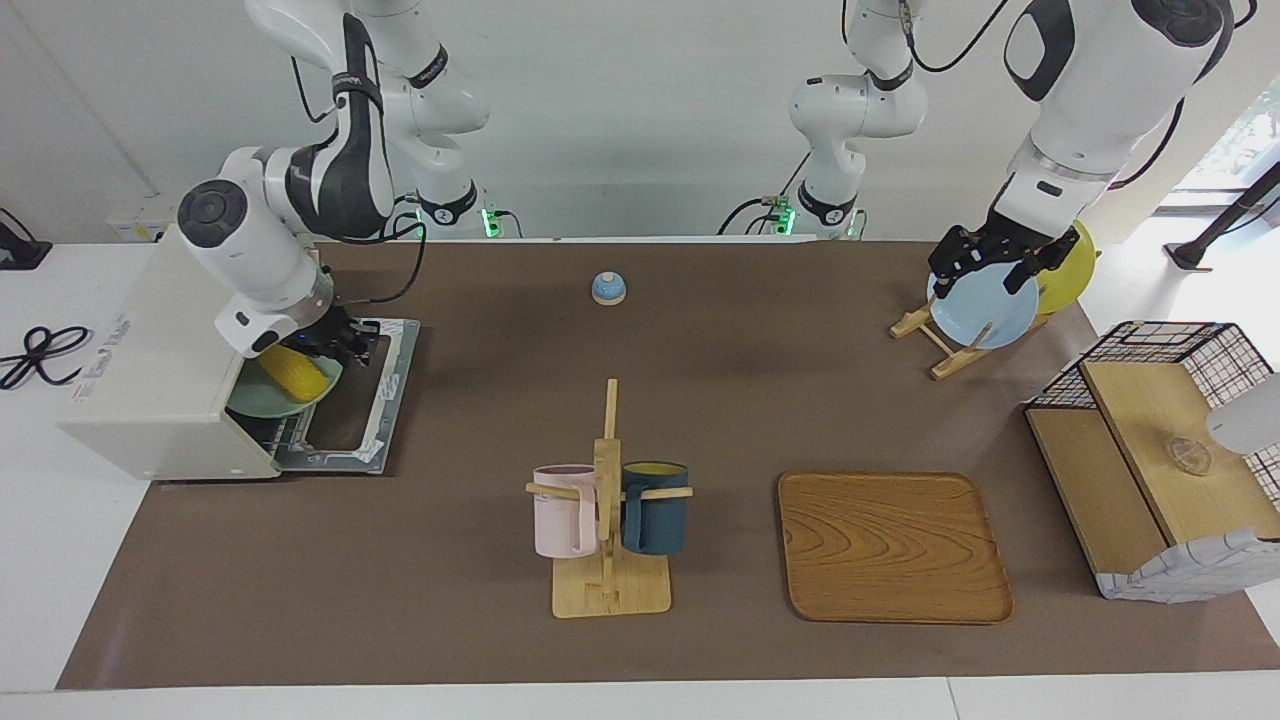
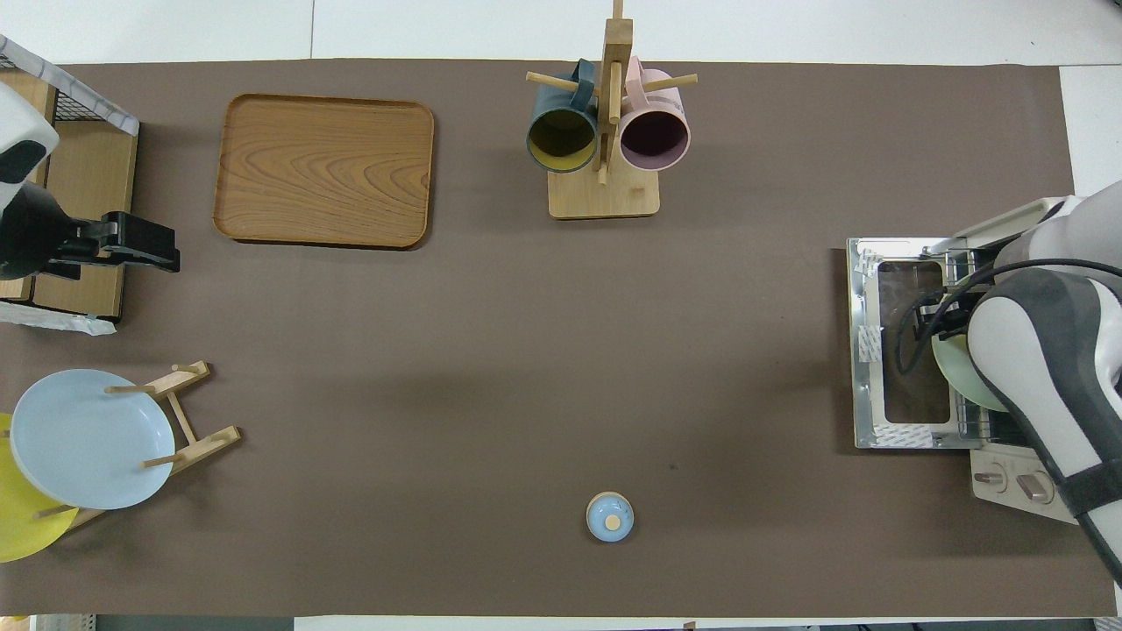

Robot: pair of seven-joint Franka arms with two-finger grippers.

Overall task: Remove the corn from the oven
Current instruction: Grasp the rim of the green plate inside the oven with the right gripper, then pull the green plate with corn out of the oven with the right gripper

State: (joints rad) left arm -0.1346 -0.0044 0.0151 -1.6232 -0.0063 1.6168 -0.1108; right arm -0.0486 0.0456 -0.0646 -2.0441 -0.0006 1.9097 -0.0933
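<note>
The cream-white oven [image 1: 150, 340] stands at the right arm's end of the table, its door [image 1: 370, 400] folded down flat on the mat. Inside its mouth the yellow corn [image 1: 295, 373] lies on a pale green plate [image 1: 268, 403] on the wire rack. My right gripper [image 1: 338, 340] hangs at the oven mouth, right over the end of the corn that points out toward the door. In the overhead view the right arm covers the corn, and only the plate's rim [image 2: 951, 372] and the door [image 2: 863, 350] show. My left gripper [image 1: 985, 262] waits open high over the left arm's end of the table.
A mug rack [image 1: 608, 500] with a pink and a dark blue mug stands mid-table. A wooden tray [image 1: 893, 547] lies beside it. A small blue bell [image 1: 608, 288] sits near the robots. The plate rack and a wire-and-wood basket [image 1: 1160, 450] stand at the left arm's end.
</note>
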